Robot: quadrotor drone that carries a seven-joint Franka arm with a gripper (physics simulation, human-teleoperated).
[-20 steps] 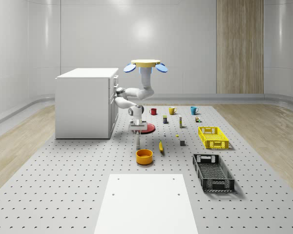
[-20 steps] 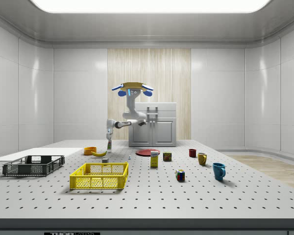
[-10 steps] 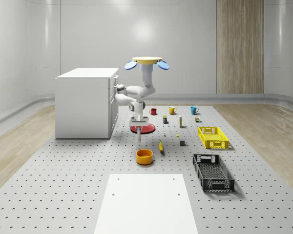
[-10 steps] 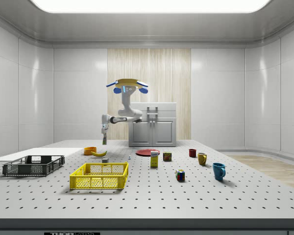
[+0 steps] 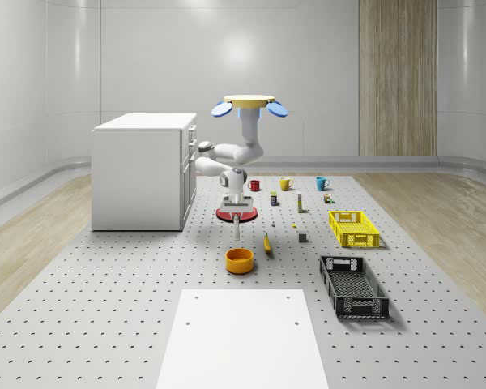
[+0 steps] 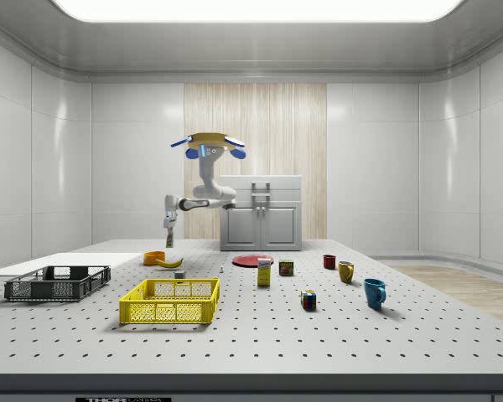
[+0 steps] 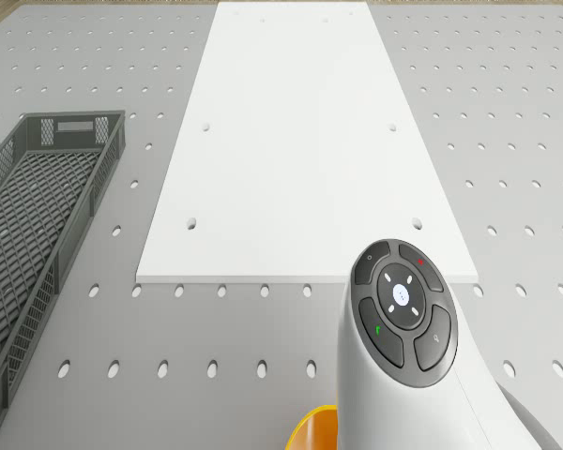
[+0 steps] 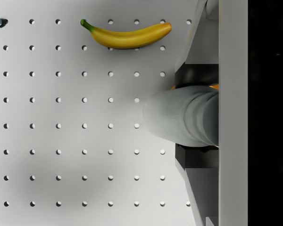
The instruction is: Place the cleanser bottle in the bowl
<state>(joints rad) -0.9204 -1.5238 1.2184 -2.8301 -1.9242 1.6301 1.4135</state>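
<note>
The drone hovers above the table near the red plate, its arm reaching down. My gripper is shut on the cleanser bottle, a slim pale bottle that hangs upright in the air. The orange bowl stands on the table just in front of and below the bottle. From the side, the gripper and bottle hang slightly to the right of the bowl. In the wrist view, the bottle sits between dark fingers, with a sliver of orange behind it.
A banana lies right of the bowl; a red plate lies behind it. The white cabinet stands at the left. The yellow crate and black crate sit at the right, and a white board lies in front.
The drone and arm have shifted to the whole-scene view's right and the side view's left, carrying the bottle higher and closer to the bowl.
</note>
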